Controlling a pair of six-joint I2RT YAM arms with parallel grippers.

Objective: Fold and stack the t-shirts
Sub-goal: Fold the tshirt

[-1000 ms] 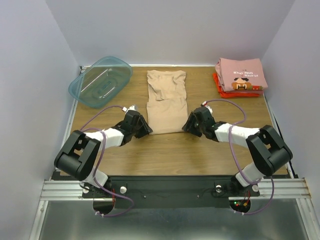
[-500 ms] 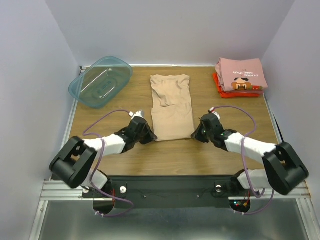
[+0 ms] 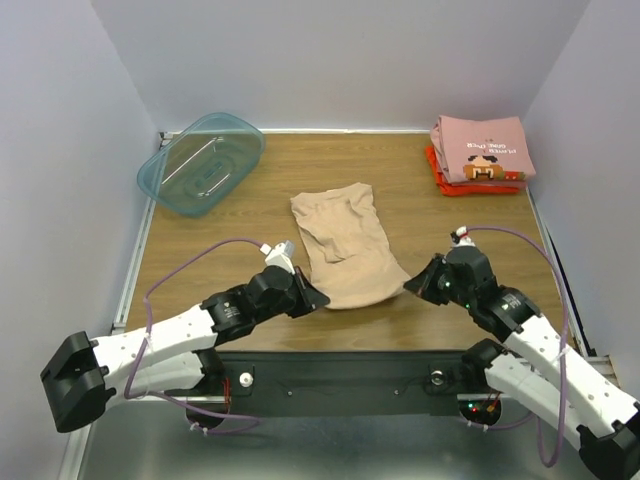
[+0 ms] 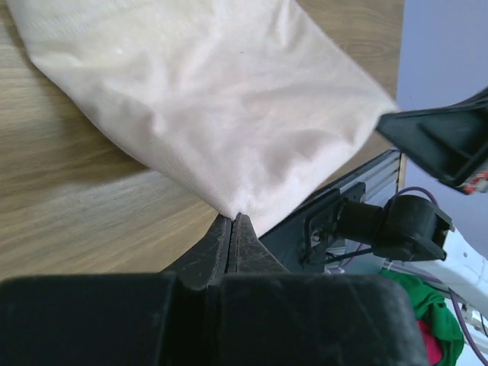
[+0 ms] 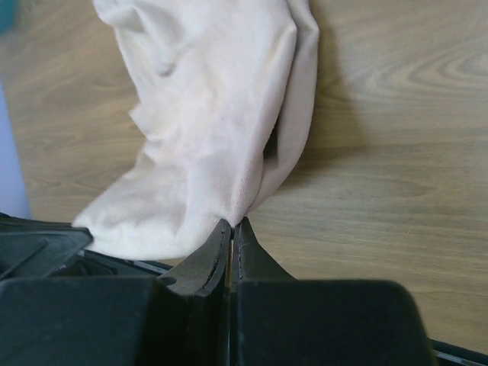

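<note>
The tan t-shirt lies lengthwise in the middle of the table, folded narrow, its near end lifted. My left gripper is shut on its near left corner; the cloth runs into the closed tips. My right gripper is shut on the near right corner; the cloth meets the closed tips. The pink printed t-shirt lies folded on the red-orange t-shirt at the back right corner.
A translucent teal plastic tub lies at the back left corner. Walls close in the table on three sides. The black front rail and both arm bases run along the near edge.
Both grippers have pulled the tan shirt's near corners toward the table's front edge. The shirt has slid nearer, and its near end has spread wider between the grippers.
</note>
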